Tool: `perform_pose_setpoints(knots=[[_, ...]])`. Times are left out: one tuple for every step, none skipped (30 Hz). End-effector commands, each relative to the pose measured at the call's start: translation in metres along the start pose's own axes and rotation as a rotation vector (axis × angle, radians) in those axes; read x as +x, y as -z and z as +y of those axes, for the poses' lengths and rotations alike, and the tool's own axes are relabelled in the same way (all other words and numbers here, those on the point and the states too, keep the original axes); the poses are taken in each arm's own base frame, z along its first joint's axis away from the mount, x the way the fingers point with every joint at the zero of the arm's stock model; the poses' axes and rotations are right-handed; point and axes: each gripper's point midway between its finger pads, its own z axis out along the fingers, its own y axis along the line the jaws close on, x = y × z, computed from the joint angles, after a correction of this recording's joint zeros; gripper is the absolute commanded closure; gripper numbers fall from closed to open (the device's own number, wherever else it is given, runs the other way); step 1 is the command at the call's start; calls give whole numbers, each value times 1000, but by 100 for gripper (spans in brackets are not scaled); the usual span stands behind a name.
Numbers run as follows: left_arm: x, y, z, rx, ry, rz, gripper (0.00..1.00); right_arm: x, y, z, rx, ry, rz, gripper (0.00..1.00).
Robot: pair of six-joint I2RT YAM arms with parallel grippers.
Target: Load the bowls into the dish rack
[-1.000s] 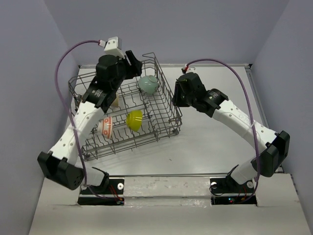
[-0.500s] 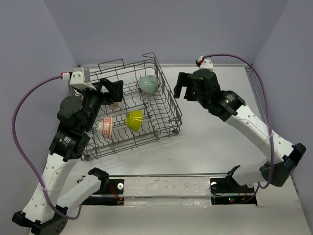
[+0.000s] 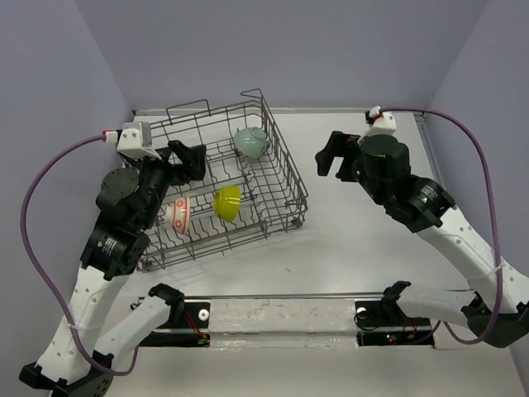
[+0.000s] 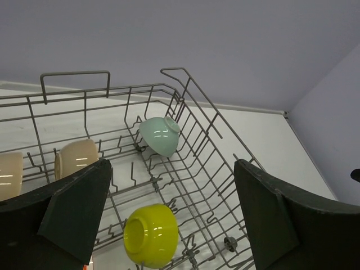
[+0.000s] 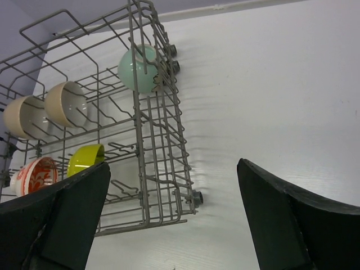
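Bowls, all five of them, are sitting inside the dish rack (image 3: 285,178), and neither arm has anything in its claws. The rack stands skewed on the white table (image 3: 364,240), over on the left half and toward the back wall. Up in its far right corner the pale green bowl (image 3: 250,141) leans on its side against the tines. Nearer the arms the yellow-green bowl (image 3: 227,202) is tipped on edge in the middle of the rack, and the orange-red patterned bowl (image 3: 178,213) stands just to its left in the same row. From above the left arm hides the two cream bowls, but its wrist camera finds them side by side in the far row, one (image 4: 76,159) next to the other (image 4: 10,175), both lying on their sides. The left gripper (image 3: 192,160) hovers above the rack's left part, jaws spread wide, touching no bowl and no wire. The right gripper (image 3: 333,155) hangs over bare table to the right of the rack, well apart from it, jaws likewise spread wide with nothing between them.
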Motion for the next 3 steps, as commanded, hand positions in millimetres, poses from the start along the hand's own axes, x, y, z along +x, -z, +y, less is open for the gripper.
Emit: perform_pose_setpoints(knots=[[-29, 10, -10, 33, 21, -71, 1, -8, 11, -5, -12, -8, -41, 0], [-30, 10, -10, 34, 24, -72, 1, -9, 12, -8, -3, -10, -52, 0], [-29, 10, -10, 32, 23, -68, 1, -11, 13, -8, -3, -12, -63, 0]])
